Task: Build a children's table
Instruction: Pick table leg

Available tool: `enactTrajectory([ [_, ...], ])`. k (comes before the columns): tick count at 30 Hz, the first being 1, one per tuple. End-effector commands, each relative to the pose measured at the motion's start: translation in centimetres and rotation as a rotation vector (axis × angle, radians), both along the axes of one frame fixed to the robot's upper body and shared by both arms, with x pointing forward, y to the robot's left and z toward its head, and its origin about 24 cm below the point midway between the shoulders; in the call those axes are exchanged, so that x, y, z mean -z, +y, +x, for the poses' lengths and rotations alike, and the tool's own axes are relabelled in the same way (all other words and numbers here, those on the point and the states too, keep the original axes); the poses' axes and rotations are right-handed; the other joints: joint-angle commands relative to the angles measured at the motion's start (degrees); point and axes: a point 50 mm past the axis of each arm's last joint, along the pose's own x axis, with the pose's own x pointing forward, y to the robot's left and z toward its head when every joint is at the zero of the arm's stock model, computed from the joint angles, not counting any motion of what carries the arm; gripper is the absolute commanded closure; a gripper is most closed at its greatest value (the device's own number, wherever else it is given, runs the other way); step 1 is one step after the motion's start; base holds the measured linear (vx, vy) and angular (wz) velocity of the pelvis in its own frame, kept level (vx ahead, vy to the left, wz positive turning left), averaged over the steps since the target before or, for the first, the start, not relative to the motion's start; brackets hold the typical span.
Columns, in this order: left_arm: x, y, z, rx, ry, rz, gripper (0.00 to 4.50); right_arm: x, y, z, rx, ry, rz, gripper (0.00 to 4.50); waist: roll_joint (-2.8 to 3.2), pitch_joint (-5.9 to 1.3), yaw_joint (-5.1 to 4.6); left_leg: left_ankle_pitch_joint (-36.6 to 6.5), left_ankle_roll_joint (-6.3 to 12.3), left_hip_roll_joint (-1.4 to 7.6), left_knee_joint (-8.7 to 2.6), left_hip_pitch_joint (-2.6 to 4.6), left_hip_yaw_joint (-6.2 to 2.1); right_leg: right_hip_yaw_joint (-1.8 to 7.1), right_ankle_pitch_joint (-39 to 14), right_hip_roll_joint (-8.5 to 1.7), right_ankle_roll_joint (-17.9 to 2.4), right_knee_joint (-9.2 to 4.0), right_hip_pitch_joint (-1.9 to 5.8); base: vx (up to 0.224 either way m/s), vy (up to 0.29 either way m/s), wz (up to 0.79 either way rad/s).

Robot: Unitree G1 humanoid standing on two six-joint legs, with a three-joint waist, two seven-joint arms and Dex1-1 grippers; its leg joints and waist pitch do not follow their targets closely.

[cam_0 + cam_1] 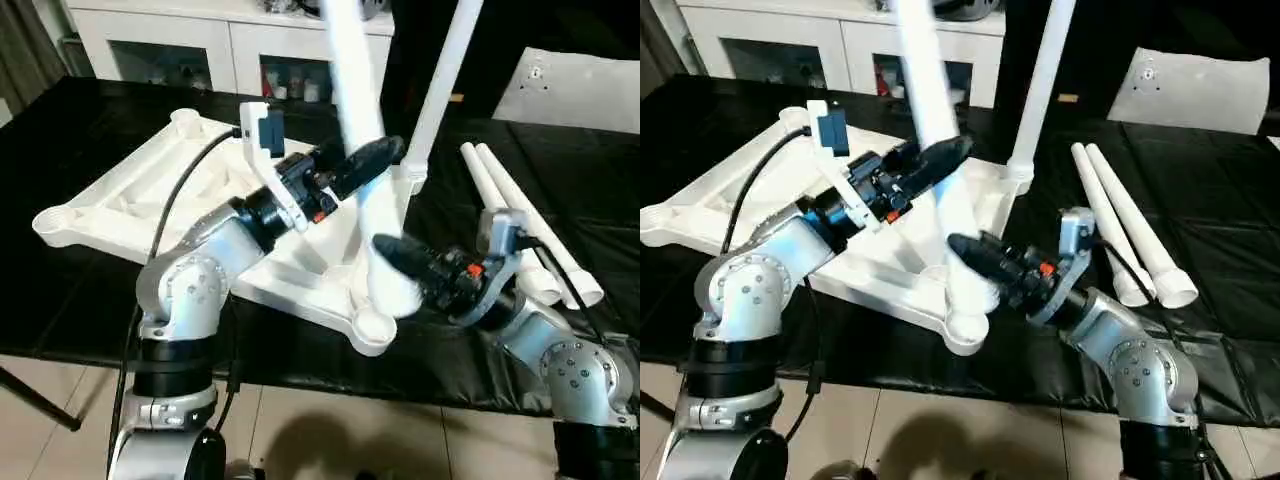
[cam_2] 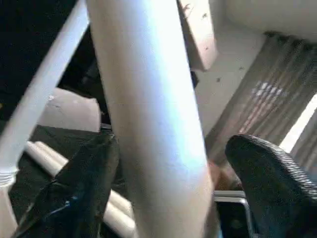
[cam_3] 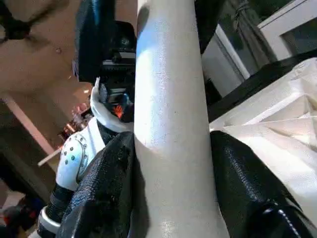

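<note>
The white tabletop (image 1: 130, 205) lies underside up on the black table. One white leg (image 1: 440, 80) stands upright in its far right corner socket. A second leg (image 1: 355, 90) rises, leaning a little, from beside the near corner socket (image 1: 372, 325). My right gripper (image 1: 395, 250) is shut on this leg low down, both pads (image 3: 104, 188) pressed against the tube (image 3: 171, 124). Higher up, my left gripper (image 1: 370, 160) straddles the same leg (image 2: 148, 124), open: one finger (image 2: 79, 188) lies against it, the other finger (image 2: 267, 178) stands off with a gap.
Two more white legs (image 1: 520, 230) lie side by side on the black cloth to the right. A flat white sheet (image 1: 580, 90) leans at the back right. White glass-door cabinets (image 1: 200, 50) stand behind the table. The table's front edge runs just below the near socket.
</note>
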Motion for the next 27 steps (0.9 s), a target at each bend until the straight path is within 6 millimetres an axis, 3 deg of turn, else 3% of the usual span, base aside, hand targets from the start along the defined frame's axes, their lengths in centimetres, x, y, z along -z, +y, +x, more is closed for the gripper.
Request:
enactTrajectory([
  [1,-0.26,-0.04,-0.45,0.034,-0.014,-0.025,0.94,-0.51,-0.02,-0.24,-0.026,-0.026,0.011,2.59,-0.33,-4.09,0.16,-11.18,1.09,2.77,-4.14,0.41,-0.84,2.91,-20.47,-3.59,-6.54,-5.17,3.08,0.0,0.0,0.0],
  [11,-0.11,0.29,-1.07,0.11,0.002,-0.088,1.59,-0.45,-0.06,-0.32,-0.043,-0.023,0.007,2.59,-0.28,-4.09,0.2,-11.19,0.7,2.79,-4.19,0.41,-0.94,2.9,-21.24,-3.55,-5.61,-5.21,3.1,0.0,0.0,0.0],
  [27,-0.05,0.43,-1.34,0.155,0.017,-0.112,1.61,-0.52,-0.08,-0.32,-0.054,-0.027,-0.009,2.59,-0.35,-4.13,0.26,-10.56,0.62,2.73,-4.13,0.42,-0.85,2.93,-20.3,-3.54,-5.85,-5.04,3.19,0.0,0.0,0.0],
])
